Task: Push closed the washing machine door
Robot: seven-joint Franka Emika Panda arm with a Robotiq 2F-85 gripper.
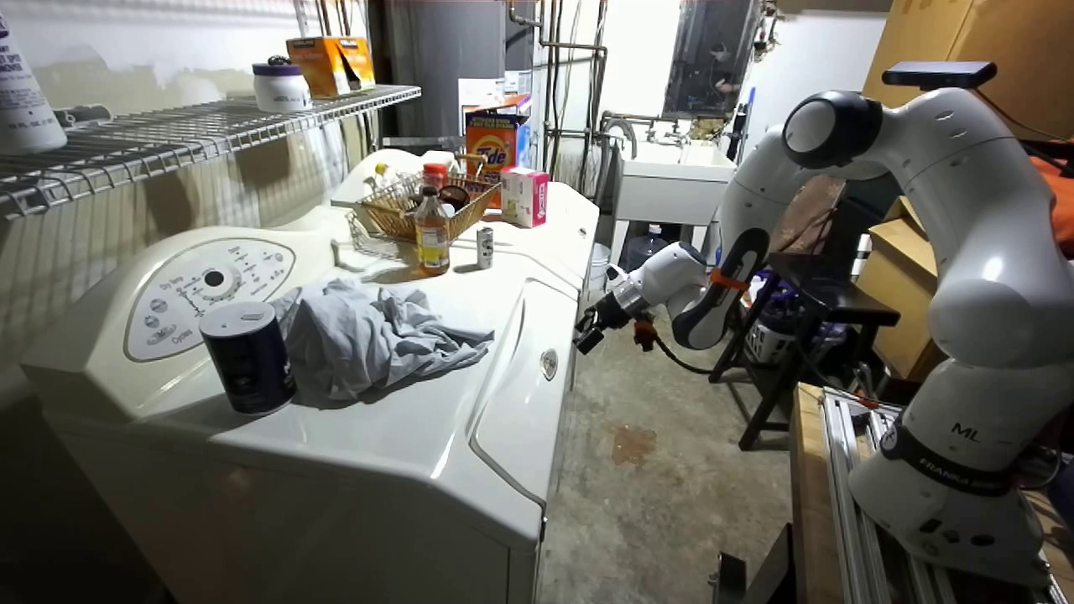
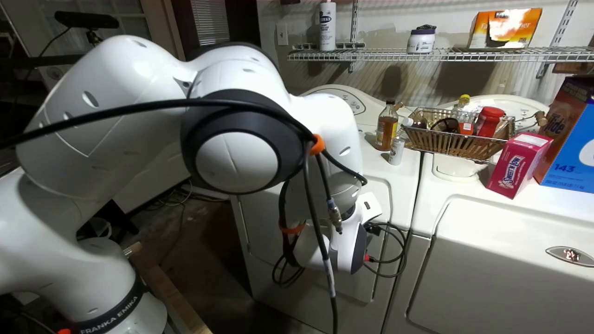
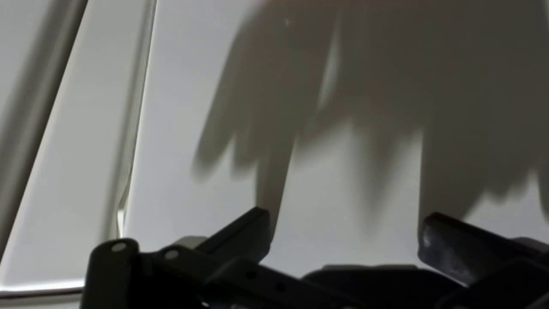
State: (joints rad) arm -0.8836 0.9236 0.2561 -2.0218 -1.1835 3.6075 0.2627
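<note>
The washing machine is a large white appliance with a round dial. Its white door panel, with an oval badge, is on the front and looks flush or nearly flush. In an exterior view, the arm partly covers the door and hides the gripper. My gripper is at the door's front face. In the wrist view, my gripper is open with nothing between its fingers. The door fills most of that view, with a thin gap along its left edge. The finger shadows meet the fingertips; contact cannot be told.
A grey cloth and a dark canister stand on top. A bottle, a basket and boxes are farther along. A second white appliance stands beside the washing machine. A wire shelf hangs above.
</note>
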